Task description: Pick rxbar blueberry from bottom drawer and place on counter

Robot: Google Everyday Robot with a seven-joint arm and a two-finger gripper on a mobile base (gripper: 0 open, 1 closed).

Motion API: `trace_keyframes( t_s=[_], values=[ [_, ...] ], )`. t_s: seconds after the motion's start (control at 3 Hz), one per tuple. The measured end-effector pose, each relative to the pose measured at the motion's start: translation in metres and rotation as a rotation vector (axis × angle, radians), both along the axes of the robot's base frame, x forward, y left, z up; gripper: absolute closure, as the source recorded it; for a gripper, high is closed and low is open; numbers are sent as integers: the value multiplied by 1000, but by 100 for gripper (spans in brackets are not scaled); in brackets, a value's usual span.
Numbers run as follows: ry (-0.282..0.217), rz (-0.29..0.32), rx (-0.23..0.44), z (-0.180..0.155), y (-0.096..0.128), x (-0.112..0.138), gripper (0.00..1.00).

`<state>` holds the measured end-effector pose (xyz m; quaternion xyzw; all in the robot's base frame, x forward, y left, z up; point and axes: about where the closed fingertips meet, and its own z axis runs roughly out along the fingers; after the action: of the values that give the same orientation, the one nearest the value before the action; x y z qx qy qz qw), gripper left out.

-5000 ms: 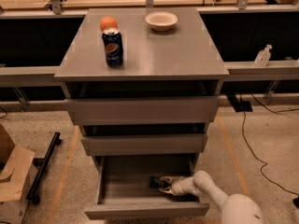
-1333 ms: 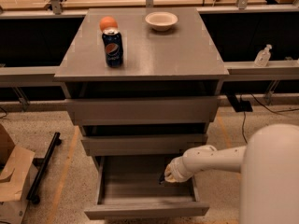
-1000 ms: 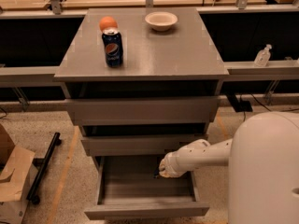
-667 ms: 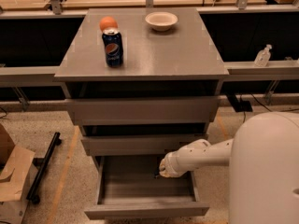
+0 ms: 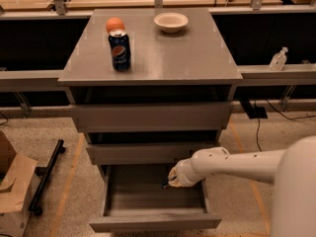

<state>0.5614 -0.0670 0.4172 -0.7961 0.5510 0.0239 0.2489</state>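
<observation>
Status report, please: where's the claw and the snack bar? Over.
Gripper over open bottom drawer, right side. Small dark bar at its tip, likely held. Middle drawer front behind; can, orange, bowl on counter.

Middle drawer (image 5: 148, 153) is behind hand (image 5: 170, 180) over bottom drawer (image 5: 153, 222).

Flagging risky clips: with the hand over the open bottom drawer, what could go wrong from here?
1. The hand hangs over the bottom drawer, in front of the middle drawer; a move inward could strike it.
2. Only a dark sliver shows at the hand, perhaps the rxbar blueberry; it may slip out.
3. The counter holds a Pepsi can, orange and bowl; placing near them could knock one.
</observation>
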Motion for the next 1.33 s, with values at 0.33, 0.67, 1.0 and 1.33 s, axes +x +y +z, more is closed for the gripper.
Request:
trace_keyframes(
  t_s=[0.33,0.67,1.0,1.33],
  values=[
    [17,48,108,41,4,-11,100],
    [-19,179,103,89,11,-36,100],
    [-68,286,12,130,22,-68,100],
    [-75,308,-51,145,15,-91,100]
  ],
)
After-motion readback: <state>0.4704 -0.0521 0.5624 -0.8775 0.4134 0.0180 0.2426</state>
